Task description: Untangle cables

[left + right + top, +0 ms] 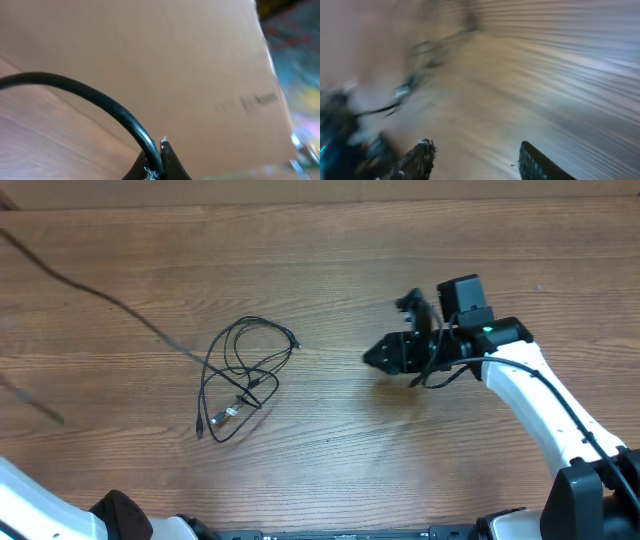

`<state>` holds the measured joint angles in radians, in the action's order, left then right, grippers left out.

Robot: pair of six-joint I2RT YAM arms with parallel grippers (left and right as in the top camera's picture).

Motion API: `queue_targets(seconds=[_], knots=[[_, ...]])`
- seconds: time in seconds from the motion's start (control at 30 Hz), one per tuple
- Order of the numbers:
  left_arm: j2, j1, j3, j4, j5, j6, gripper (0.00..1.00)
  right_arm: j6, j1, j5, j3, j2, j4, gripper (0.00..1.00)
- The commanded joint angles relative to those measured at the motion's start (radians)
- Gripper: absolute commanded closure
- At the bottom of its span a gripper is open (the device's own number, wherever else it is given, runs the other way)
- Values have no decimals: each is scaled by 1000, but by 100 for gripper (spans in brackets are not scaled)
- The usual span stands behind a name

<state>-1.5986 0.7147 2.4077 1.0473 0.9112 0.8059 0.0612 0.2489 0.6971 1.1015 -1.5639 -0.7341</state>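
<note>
The cables (240,375) lie as a loose bunch of thin black loops with small plugs, left of the table's middle. A thin blurred cord (100,292) runs from the bunch up to the far left edge. In the left wrist view my left gripper (161,161) is shut on a black cable (90,95) that arcs off to the left. That gripper is outside the overhead view. My right gripper (376,357) is open and empty, about a hand's width right of the bunch and pointing at it. Its wrist view is motion-blurred, with open fingers (475,160) and the cables (420,52) faint at upper left.
The wooden table (330,470) fills the view. A brown cardboard wall (190,60) stands behind the left gripper. The left arm's white base (40,505) sits at the bottom left corner, and the right arm (540,400) reaches in from the bottom right.
</note>
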Motion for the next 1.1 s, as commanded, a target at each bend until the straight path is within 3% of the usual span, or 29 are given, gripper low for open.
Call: queue_targets(seconds=[0.0, 0.23, 0.7, 1.07], knots=[[-1, -68, 3, -29, 132, -11, 96, -149, 80, 212, 12, 4, 35, 43], [-1, -149, 3, -151, 239, 91, 96, -167, 234, 69, 12, 4, 148, 38], [-1, -246, 3, -154, 242, 93, 96, -136, 438, -92, 12, 3, 402, 38], [-1, -266, 3, -156, 301, 112, 96, -137, 568, -98, 12, 1, 457, 37]])
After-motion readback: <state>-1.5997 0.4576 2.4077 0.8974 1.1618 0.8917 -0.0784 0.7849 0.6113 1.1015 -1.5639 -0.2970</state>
